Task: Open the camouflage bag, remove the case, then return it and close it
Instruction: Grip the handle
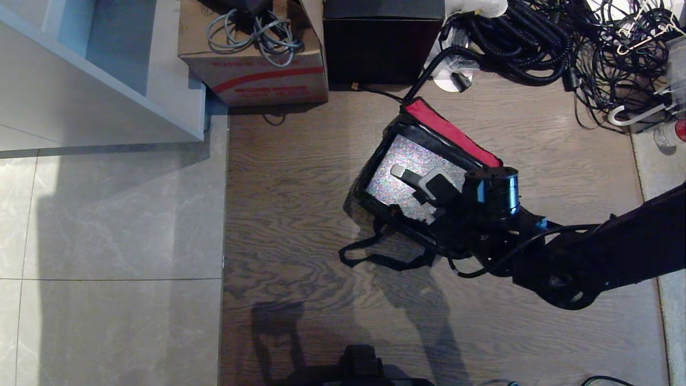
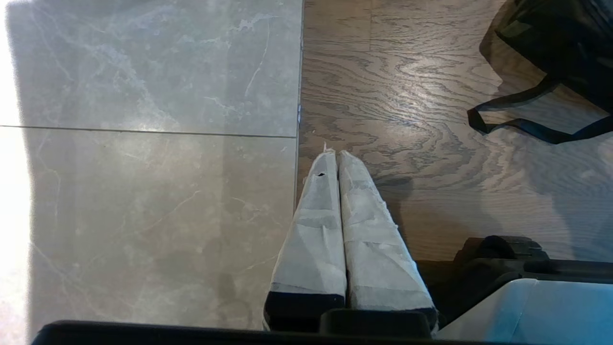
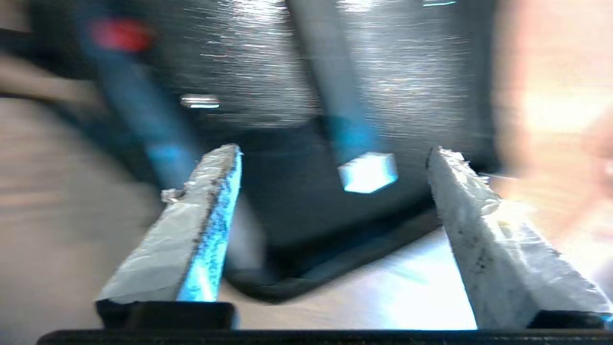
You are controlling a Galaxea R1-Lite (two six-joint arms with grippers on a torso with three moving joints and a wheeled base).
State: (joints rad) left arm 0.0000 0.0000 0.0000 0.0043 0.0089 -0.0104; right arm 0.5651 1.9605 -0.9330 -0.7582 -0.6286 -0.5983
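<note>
You are looking at the boxy soft camouflage bag (image 1: pixel 429 177) lying open on the wooden floor (image 1: pixel 289 203), its red inner rim (image 1: pixel 450 134) folded back toward the far side and its black strap (image 1: pixel 375 257) trailing toward the robot. The silvery speckled rectangular hard case (image 1: pixel 407 171) is sitting inside the bag, handle (image 1: pixel 415 182) facing up.

Your right gripper (image 3: pixel 335 182) is hanging just over the near edge of the case, by the handle. Its taped fingers (image 3: pixel 201 225) are standing wide apart with nothing between them; the handle's bright end is showing in the gap, untouched. Your left gripper (image 2: pixel 337 163) is hanging parked over the seam between tile and wood, well apart from the bag, fingers pressed together and empty.

You could be judging this either as the approach to lift the case or as the moment after setting it back; the pictures alone are not settling it. If the case is already returned, the next move is calling for a hold on the lid, to fold it over the opening.

The right wrist view is smearing badly, so the handle's exact position between the fingers is hard to make out. The arm is hiding the bag's near right corner, and the camouflage top itself is not showing in the head view.
</note>
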